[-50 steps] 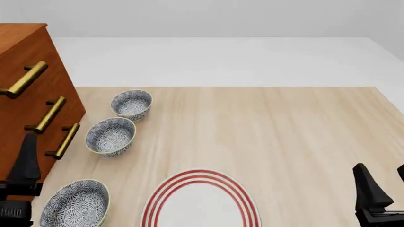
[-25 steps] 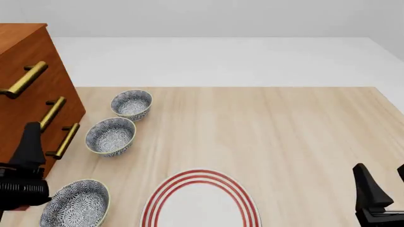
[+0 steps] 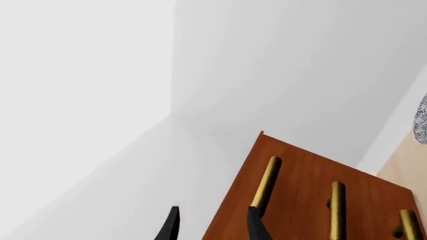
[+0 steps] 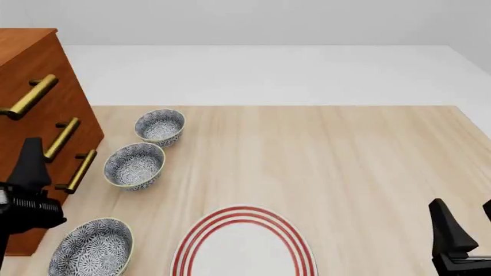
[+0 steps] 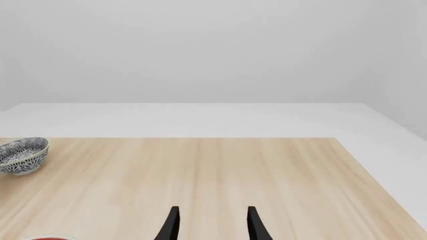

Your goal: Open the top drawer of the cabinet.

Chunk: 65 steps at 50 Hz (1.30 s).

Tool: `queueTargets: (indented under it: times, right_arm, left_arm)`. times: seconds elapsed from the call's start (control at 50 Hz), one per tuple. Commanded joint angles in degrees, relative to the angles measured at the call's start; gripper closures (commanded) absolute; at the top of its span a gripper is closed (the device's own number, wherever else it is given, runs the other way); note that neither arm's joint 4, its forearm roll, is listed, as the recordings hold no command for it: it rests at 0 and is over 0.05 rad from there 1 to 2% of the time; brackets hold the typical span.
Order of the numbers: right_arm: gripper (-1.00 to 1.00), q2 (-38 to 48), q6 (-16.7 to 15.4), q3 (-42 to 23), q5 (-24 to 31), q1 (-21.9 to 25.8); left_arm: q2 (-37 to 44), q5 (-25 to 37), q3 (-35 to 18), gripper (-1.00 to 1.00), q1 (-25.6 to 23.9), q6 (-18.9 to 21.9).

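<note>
Tabletop [image 4: 345, 161] holds one cabinet [image 4: 31, 121], three bowls [image 4: 135, 165].

Bright, even, diffuse light fills all three renders, with no single visible source and no hard glare. Shadows are faint: only soft darkening under the blue-patterned ceramic bowls [image 4: 135, 165] and beside the tall reddish-brown wooden cabinet [image 4: 37, 109] on the pale wooden table [image 4: 345, 167]. The brass-gold bar handles [image 3: 265, 181] carry a mild lengthwise sheen. Everything is sharp from near to far, with no motion blur or grain. Straight edges stay straight to the borders. The white walls in the left wrist view shade only gently at their corner
</note>
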Motion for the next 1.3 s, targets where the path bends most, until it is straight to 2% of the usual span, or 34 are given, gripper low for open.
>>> queueTargets:
  times: [0.02, 0.42, 1.3]
  right_arm:
    - [-1.00, 0.0, 0.0, 0.0, 0.0, 0.0]
    - [-1.00, 0.0, 0.0, 0.0, 0.0, 0.0]
    - [-1.00, 0.0, 0.0, 0.0, 0.0, 0.0]
  left_arm:
    - [3.2, -0.8, -1.1, -1.00, 0.6, 1.6]
    - [7.4, -0.8, -2.9, -1.00, 2.8, 3.5]
    - [16.5, -0.8, -7.2, -1.00, 2.6, 4.2]
